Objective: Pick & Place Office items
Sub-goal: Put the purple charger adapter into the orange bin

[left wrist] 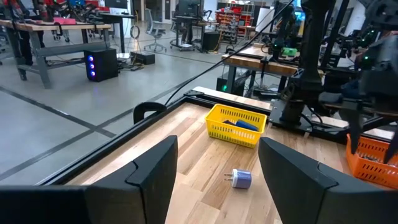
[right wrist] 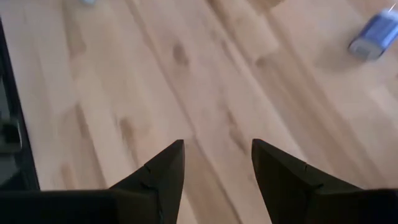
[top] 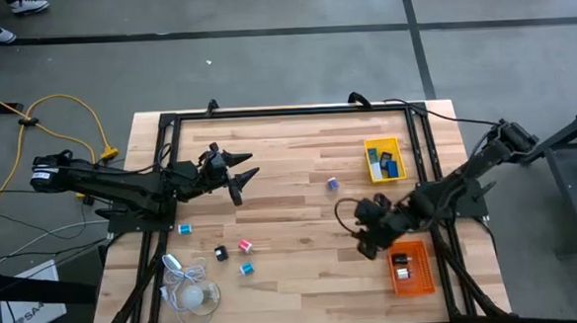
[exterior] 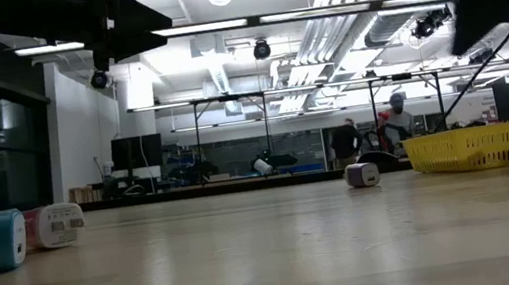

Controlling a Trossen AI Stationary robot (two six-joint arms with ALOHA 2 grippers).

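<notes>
Small office items lie on the wooden table: a purple piece (top: pixel 331 183) (left wrist: pixel 240 178) (right wrist: pixel 375 35) mid-table, and blue (top: pixel 185 228), black (top: pixel 220 252), pink-red (top: pixel 245 246) and teal (top: pixel 246 269) pieces at the near left. More blue and black pieces lie in the yellow tray (top: pixel 370 145). The orange tray (top: pixel 425 278) holds a white and a dark piece. My left gripper (top: pixel 238 170) (left wrist: pixel 217 146) hangs open, level, at the far left. My right gripper (top: pixel 363 233) (right wrist: pixel 217 146) stands open above bare wood beside the orange tray, tilted down, with nothing between its fingers.
A white bulb-like thing with a coiled cord (top: pixel 191 290) lies at the near left corner. A black frame (top: pixel 286 112) runs around the table. The yellow tray (exterior: pixel 468 148) stands at the far right. Bare wood lies between the two grippers.
</notes>
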